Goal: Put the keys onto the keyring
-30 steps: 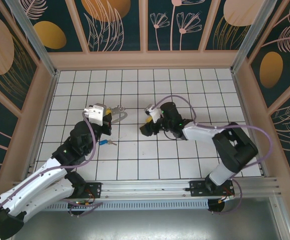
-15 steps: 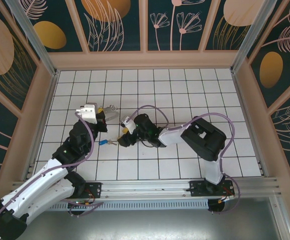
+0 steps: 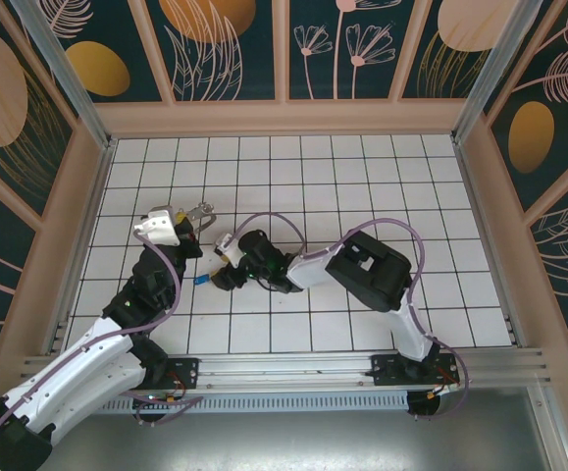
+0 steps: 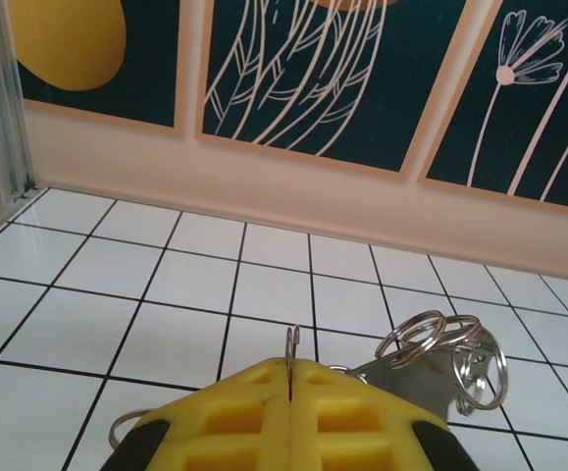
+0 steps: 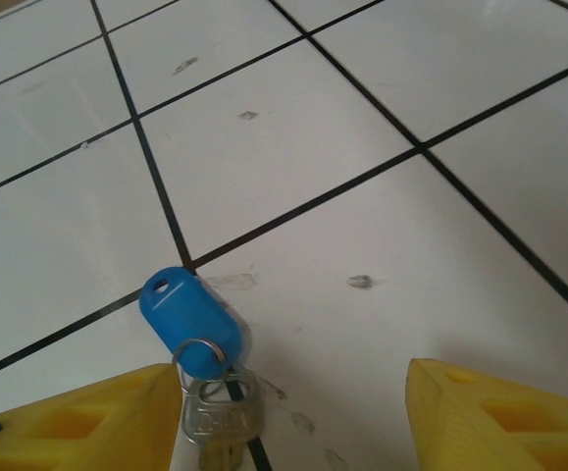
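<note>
White tiled floor [image 3: 362, 177] with black grout, walled by dark floral panels [image 3: 347, 44]: 2 arms meet at its 9 o'clock side.
Shut tight, the left gripper [image 4: 291, 378] pinches the keyring of looped silver metal rings [image 4: 416, 381], at 12 o'clock from the small silver key with a blue plastic head [image 5: 187, 312], which lies flat between the right gripper's [image 5: 293, 422] parted yellow fingers [image 5: 490, 417].

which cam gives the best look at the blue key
Right wrist: the key lies close up on the tile, its blue head, small ring and silver top sharp between the open yellow fingers. Top external gives it as a tiny blue speck. Left wrist faces the keyring it holds.
</note>
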{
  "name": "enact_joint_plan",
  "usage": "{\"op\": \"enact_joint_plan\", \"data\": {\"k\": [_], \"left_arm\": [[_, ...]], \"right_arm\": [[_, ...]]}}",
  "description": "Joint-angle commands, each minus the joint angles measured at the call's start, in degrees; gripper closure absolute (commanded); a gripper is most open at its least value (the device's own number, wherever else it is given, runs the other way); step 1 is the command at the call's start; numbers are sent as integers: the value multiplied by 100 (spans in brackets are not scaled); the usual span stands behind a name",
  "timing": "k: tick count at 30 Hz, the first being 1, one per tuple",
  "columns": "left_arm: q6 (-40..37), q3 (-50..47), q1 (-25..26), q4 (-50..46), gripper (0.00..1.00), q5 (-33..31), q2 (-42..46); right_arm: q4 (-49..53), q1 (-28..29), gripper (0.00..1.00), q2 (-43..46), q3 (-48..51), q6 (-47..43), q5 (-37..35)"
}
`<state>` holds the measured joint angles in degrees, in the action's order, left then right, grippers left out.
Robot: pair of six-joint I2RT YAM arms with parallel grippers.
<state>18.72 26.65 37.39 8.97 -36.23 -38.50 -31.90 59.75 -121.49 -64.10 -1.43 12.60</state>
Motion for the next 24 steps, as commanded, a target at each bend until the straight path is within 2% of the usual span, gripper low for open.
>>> {"op": "enact_joint_plan", "data": {"k": [1,12,15,20,24], "left_arm": [[59,-28,-36,360,100,-158,61],[38,-75,-38,306,100,-174,223],[38,-117,-33,301,100,-192,267],[19,-114,-37,306,100,-159,274],[-44,-51,-38,292,100,-107,202]], "right_arm": [[48,106,37,-176,-326,-177,-193],[582,301,38,-722,-941,-435,-544],[736,310,43,-813,-1036,-486,-715],[743,315,65,-786,-913,-509,-796],[699,286,71,-549,-533,-432,-794]]}}
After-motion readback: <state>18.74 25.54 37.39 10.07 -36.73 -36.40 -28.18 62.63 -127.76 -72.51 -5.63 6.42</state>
